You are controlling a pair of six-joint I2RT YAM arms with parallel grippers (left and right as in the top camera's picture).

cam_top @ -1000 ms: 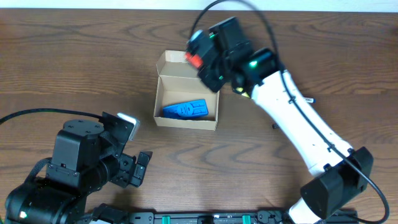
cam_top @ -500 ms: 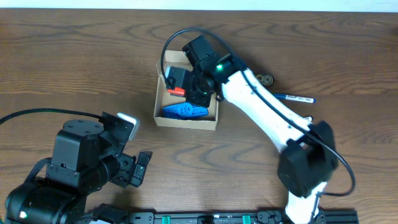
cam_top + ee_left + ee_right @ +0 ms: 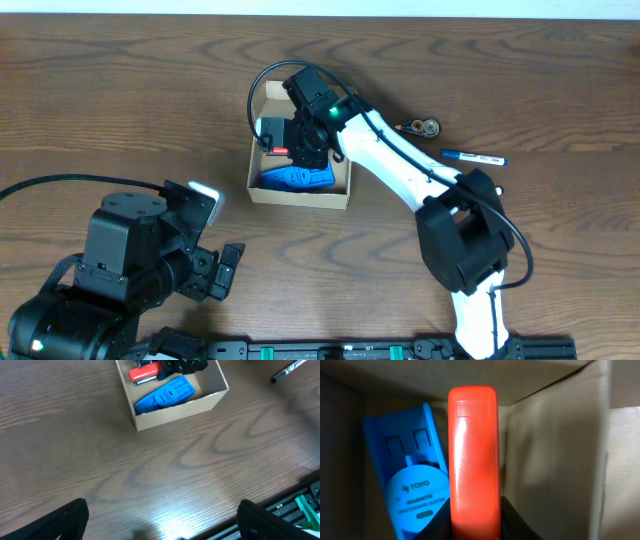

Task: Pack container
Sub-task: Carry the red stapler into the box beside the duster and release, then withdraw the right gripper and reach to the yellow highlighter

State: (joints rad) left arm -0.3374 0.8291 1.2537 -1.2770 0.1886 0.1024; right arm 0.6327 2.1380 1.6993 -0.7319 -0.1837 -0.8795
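The container (image 3: 300, 197) is a small tan cardboard box with its flap lid open, at the table's middle; it also shows in the left wrist view (image 3: 172, 410). A blue whiteboard duster (image 3: 297, 178) lies inside it, seen close in the right wrist view (image 3: 410, 480). My right gripper (image 3: 290, 140) reaches down into the box, shut on a red and black object (image 3: 472, 455), also visible in the overhead view (image 3: 276, 148) and the left wrist view (image 3: 145, 371). My left gripper (image 3: 160, 520) is open and empty above bare table, near the front left.
A blue pen (image 3: 473, 157) and a small round metal item (image 3: 424, 126) lie right of the box. Another pen's black end shows in the left wrist view (image 3: 287, 370). A black rail (image 3: 340, 350) runs along the front edge.
My right arm has swung down and left, lowering the red object from above the box's lid into the box beside the blue duster. The left arm has not moved.
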